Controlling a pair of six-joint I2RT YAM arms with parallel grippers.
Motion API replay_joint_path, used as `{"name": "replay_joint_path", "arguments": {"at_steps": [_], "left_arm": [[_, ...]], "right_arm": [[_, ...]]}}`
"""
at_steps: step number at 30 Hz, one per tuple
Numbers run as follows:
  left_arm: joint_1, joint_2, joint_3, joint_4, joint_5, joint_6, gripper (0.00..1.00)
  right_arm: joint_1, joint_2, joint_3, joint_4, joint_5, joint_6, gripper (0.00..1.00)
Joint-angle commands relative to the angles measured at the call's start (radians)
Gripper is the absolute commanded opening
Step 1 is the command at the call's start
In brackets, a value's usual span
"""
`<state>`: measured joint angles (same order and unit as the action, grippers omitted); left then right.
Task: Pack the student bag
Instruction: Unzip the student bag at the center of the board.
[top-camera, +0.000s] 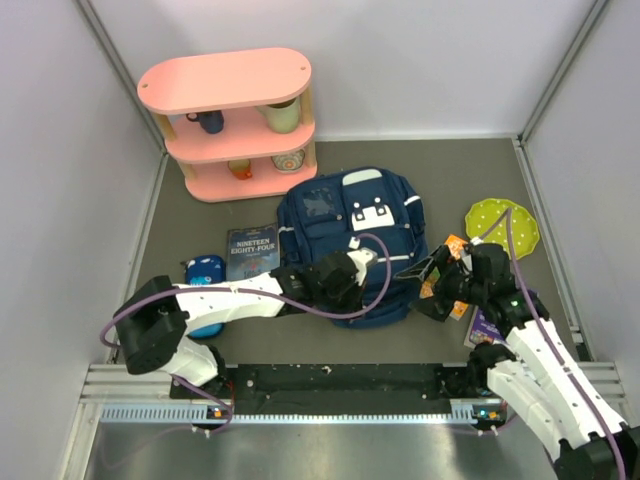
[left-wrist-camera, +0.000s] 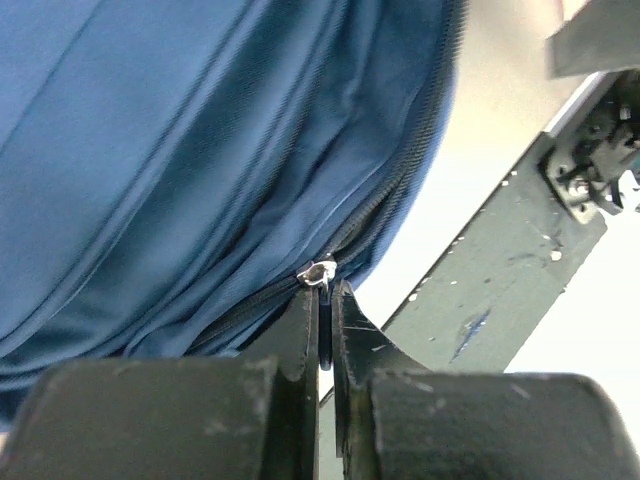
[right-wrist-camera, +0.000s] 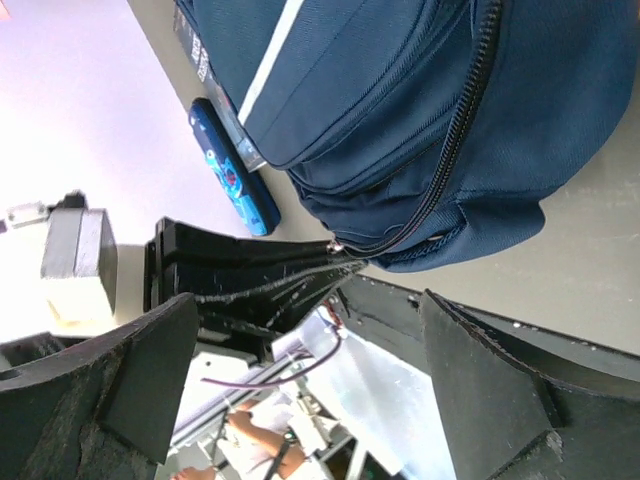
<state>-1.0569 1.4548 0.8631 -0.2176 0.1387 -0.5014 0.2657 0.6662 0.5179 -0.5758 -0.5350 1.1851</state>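
The student bag (top-camera: 345, 230) lay mid-way across the surface (top-camera: 450, 180), the left end effector (left-wrist-camera: 325, 300) pinched on its zipper pull (left-wrist-camera: 318, 272) at 6 o'clock and the right end effector (top-camera: 432, 283) gaping empty at 4 o'clock, so a tug could drag the unbraced bag or slip the small pull.

Bright, even light throughout, soft shadows overhead, both wrist views washed white in their backgrounds (right foreground sharp).

Pale, evenly lit walls (top-camera: 430, 60) close in a grey counter (top-camera: 440, 170) on three sides. A pink three-tier shelf (top-camera: 225, 85) stands far left. A metal rail (top-camera: 330, 411) lines the near edge.
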Motion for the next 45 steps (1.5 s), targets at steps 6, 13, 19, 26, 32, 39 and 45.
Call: {"name": "replay_joint_path", "arguments": {"at_steps": [6, 13, 19, 26, 32, 39, 45], "left_arm": [[-0.041, -0.007, 0.088, 0.161, 0.048, 0.015, 0.0], [-0.043, -0.047, 0.063, 0.15, 0.064, 0.015, 0.0], [-0.051, -0.051, 0.076, 0.15, 0.119, 0.043, 0.0], [-0.075, -0.082, 0.088, 0.136, 0.139, 0.077, 0.0], [-0.075, -0.171, 0.089, 0.091, 0.104, 0.109, 0.0], [-0.075, -0.243, 0.077, -0.067, -0.002, 0.135, 0.0], [-0.049, -0.347, -0.028, -0.264, -0.215, 0.087, 0.0]], "right_arm": [[0.196, 0.064, 0.017, 0.039, 0.187, 0.246, 0.88], [0.286, 0.182, 0.008, 0.158, 0.216, 0.34, 0.83], [0.331, 0.249, 0.014, 0.234, 0.262, 0.404, 0.74], [0.334, 0.315, -0.018, 0.321, 0.277, 0.413, 0.37], [0.333, 0.323, -0.053, 0.344, 0.297, 0.406, 0.0], [0.33, 0.205, -0.126, 0.353, 0.394, 0.435, 0.0], [0.253, 0.078, -0.194, 0.332, 0.415, 0.447, 0.0]]}}
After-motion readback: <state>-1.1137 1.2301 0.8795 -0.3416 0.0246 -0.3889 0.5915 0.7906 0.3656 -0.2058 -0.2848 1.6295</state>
